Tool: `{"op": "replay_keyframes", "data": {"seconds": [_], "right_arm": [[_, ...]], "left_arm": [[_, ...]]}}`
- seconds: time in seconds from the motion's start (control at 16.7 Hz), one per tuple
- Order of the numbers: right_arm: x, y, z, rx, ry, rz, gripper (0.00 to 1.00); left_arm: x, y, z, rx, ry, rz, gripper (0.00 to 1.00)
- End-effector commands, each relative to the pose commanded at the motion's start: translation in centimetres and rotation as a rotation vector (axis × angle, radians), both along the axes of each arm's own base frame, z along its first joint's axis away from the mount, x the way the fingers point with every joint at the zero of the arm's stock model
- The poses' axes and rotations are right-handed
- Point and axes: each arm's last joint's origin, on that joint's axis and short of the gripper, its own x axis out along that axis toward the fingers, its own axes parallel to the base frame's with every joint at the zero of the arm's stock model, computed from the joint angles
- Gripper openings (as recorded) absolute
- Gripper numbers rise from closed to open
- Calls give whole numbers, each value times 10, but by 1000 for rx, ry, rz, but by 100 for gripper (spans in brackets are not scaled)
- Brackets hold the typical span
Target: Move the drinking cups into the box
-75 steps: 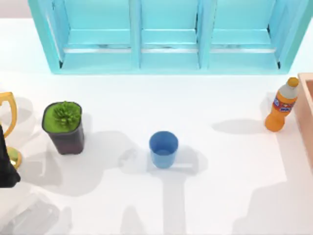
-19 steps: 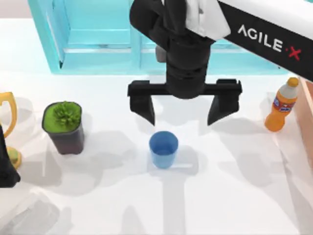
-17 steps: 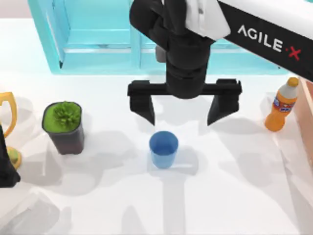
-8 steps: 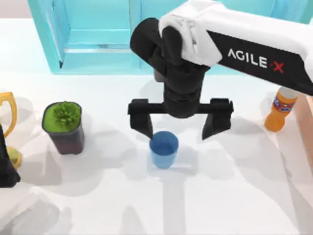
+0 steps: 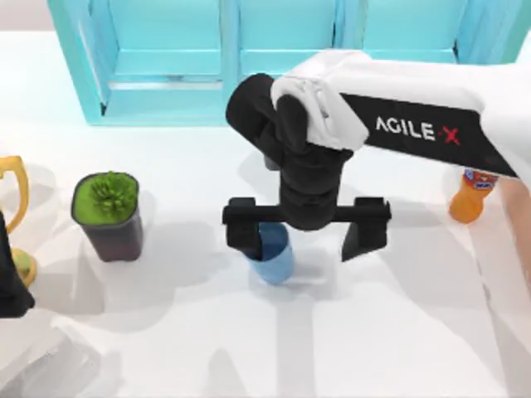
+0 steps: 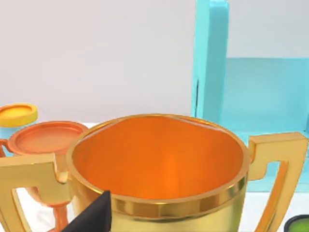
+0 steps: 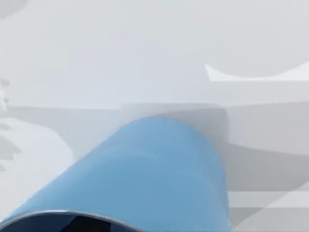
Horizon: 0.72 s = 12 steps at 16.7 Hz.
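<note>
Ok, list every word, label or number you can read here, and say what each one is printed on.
"AGILE X", white letters with a red X: on the black band of the right arm, above the blue cup.
Label on the orange bottle: too small and partly hidden to read.
Nothing else carries text.

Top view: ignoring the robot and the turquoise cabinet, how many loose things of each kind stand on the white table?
small plain blue cup: 1
dark pot with a green plant: 1
orange drink bottle: 1
gold trophy, cut off at the left edge: 1
Total: 4
</note>
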Motion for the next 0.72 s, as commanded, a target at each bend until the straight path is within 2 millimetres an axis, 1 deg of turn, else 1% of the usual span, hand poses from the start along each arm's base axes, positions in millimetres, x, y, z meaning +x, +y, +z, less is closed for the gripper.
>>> {"op": "replay_keyframes", "data": {"seconds": [0.06,0.72], "right_arm": [[0,0,0,0,0,0,100],[0,0,0,0,0,0,17]], "left_arm": [[0,0,0,0,0,0,100],[0,0,0,0,0,0,100]]}}
